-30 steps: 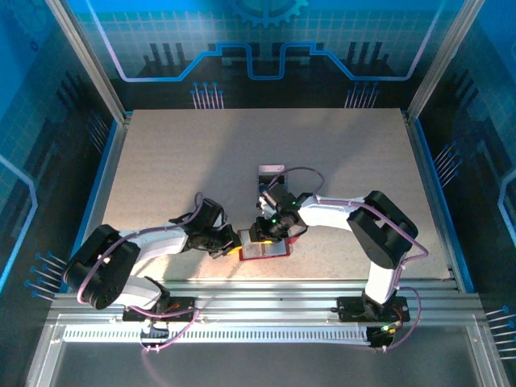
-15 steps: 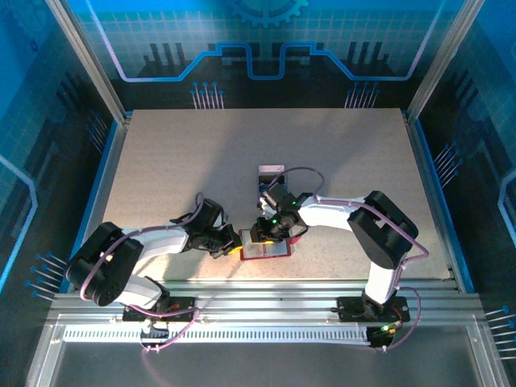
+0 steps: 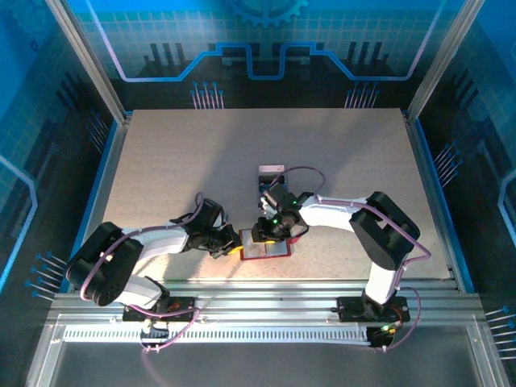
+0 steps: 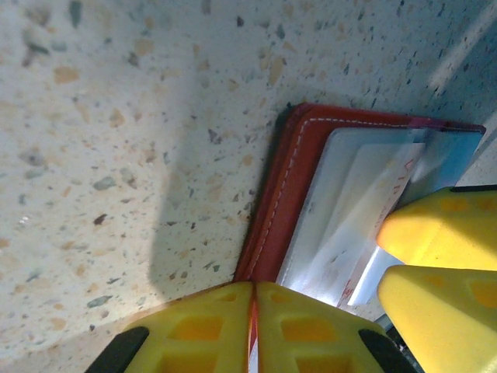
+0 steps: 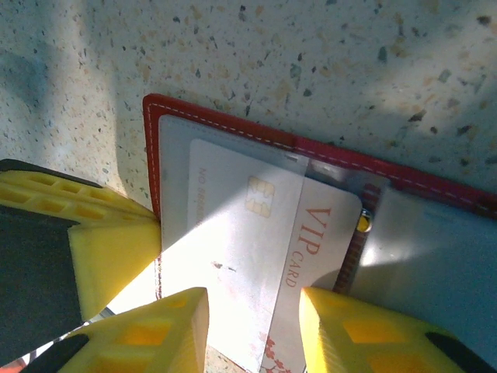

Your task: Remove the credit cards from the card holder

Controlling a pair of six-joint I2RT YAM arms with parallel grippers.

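Note:
The red card holder lies open near the table's front edge, with its grey pockets facing up. My left gripper is shut on the holder's red stitched edge. A pale white credit card marked VIP CARD sticks partly out of a pocket. My right gripper stands open just above this card, one yellow finger on each side of the card's middle. In the top view the left gripper and the right gripper meet over the holder. A small open box stands on the table behind the right gripper.
The speckled table stretches bare to the left, right and back. Metal rails run along the near edge by the arm bases. Blue walls close in the sides. In the left wrist view the right gripper's yellow fingers crowd the holder's right side.

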